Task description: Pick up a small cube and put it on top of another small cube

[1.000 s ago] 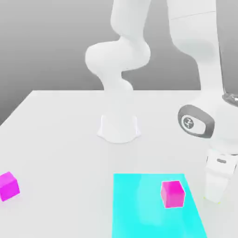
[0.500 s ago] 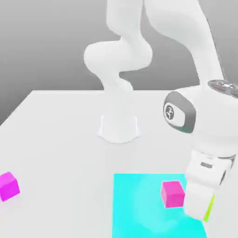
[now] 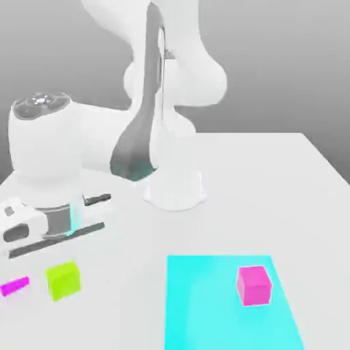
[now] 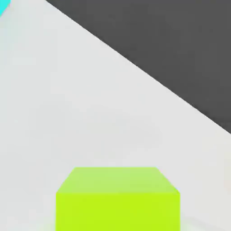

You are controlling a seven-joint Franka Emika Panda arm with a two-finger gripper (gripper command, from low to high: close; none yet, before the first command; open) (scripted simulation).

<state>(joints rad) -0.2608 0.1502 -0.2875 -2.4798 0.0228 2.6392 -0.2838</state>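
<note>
The small cube (image 3: 63, 280), lime-green, hangs just under my gripper (image 3: 59, 258) at the exterior view's left; the gripper is shut on it. In the hand view the same small cube (image 4: 117, 198) sits close up, with white table behind it. Beside it, further to the exterior view's left, only a thin strip of the magenta other small cube (image 3: 14, 286) shows; the rest is hidden behind my hand. The green cube is next to that strip and not on top of it.
A hot-pink cube (image 3: 254, 285) stands on a cyan patch (image 3: 205, 307) at the exterior view's lower right. The arm's white base (image 3: 175, 188) stands mid-table, and the forearm stretches from it toward the left. The table's edge (image 4: 149, 74) runs diagonally in the hand view.
The arm has swung from the exterior view's right, past the cyan patch, over to the left, carrying the lime-green cube. The magenta cube is now mostly hidden behind the hand.
</note>
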